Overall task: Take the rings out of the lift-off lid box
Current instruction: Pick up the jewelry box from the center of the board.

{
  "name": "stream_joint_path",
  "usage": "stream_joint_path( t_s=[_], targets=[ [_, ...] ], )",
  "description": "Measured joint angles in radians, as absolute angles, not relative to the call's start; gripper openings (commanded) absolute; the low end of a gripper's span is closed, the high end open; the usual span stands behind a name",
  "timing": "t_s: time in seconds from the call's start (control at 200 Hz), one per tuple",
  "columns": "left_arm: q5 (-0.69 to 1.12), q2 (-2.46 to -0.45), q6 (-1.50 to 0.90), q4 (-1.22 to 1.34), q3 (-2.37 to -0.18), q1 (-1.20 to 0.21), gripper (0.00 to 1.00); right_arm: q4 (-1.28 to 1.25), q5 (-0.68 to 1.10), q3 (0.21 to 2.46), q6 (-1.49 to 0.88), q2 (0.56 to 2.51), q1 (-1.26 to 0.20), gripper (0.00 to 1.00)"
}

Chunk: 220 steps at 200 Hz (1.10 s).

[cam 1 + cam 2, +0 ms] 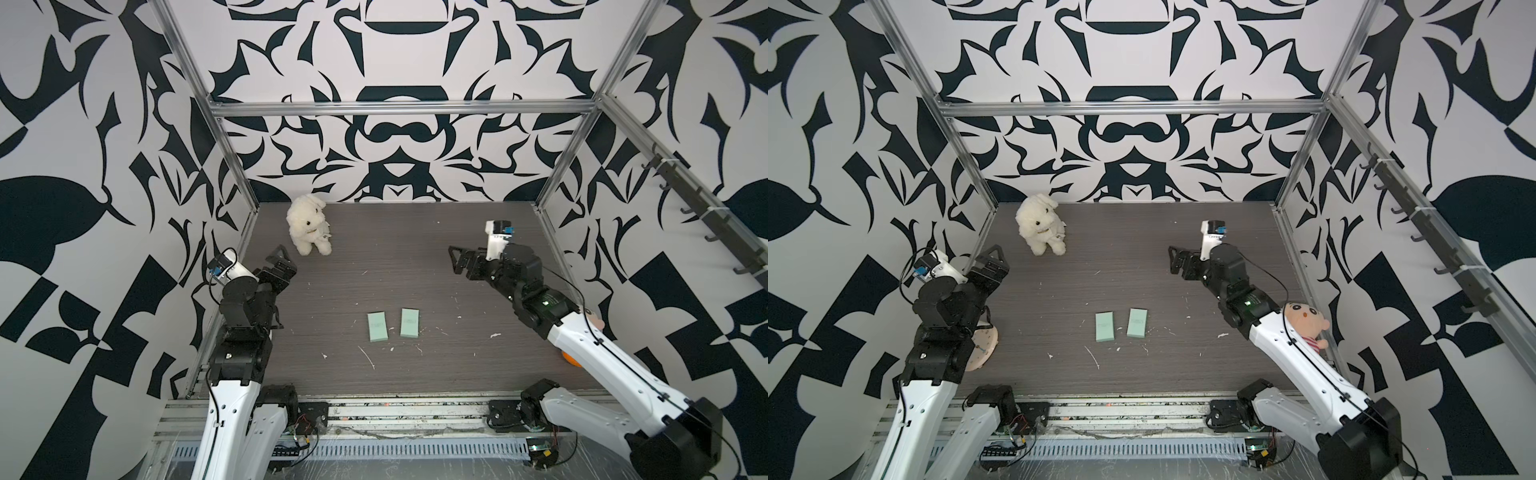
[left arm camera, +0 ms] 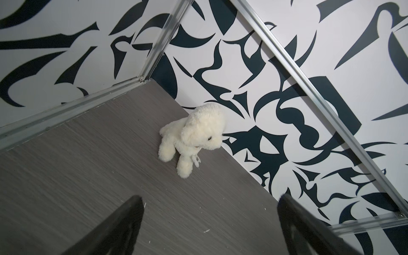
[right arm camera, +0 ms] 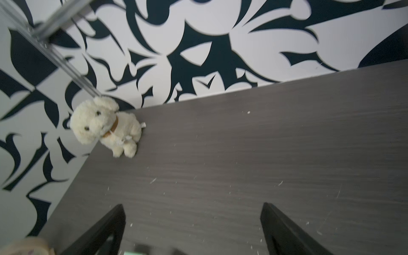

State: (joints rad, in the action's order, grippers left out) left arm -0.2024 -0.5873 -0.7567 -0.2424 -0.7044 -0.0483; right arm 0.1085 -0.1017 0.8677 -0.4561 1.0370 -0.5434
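Two flat mint boxes lie side by side near the table's front middle, one (image 1: 377,327) left of the other (image 1: 409,323), in both top views (image 1: 1104,327) (image 1: 1137,323). Both show closed tops; I cannot tell which is the lift-off lid box. The rings are hidden. My left gripper (image 1: 284,259) (image 1: 990,259) hangs open at the left, far behind the boxes, with only bare table between its fingers in the left wrist view (image 2: 210,197). My right gripper (image 1: 454,259) (image 1: 1172,261) is open and empty at the back right (image 3: 193,205).
A white plush dog (image 1: 309,226) (image 2: 194,136) (image 3: 103,128) sits at the back left corner. A cartoon-faced doll (image 1: 1306,322) lies behind the right arm by the right wall. A pale round disc (image 1: 982,345) lies under the left arm. White crumbs dot the dark table (image 1: 415,257).
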Motion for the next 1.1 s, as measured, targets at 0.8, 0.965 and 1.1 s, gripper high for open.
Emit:
stream_joint_path(
  t_s=[0.8,0.965,1.1],
  targets=[
    [-0.485,-0.707,-0.775,-0.509,-0.611,-0.47,0.99,0.46,-0.551,0.985,-0.712,1.427,-1.14,0.92],
    [-0.579,-0.786,-0.789,-0.519,-0.611,-0.591,0.99,0.461,-0.505,0.989,-0.753,1.481,-1.14,0.89],
    [-0.628,-0.838,-0.797,-0.521,-0.612,-0.664,0.99,0.459,-0.449,1.008,-0.769,1.535,-1.14,0.87]
  ],
)
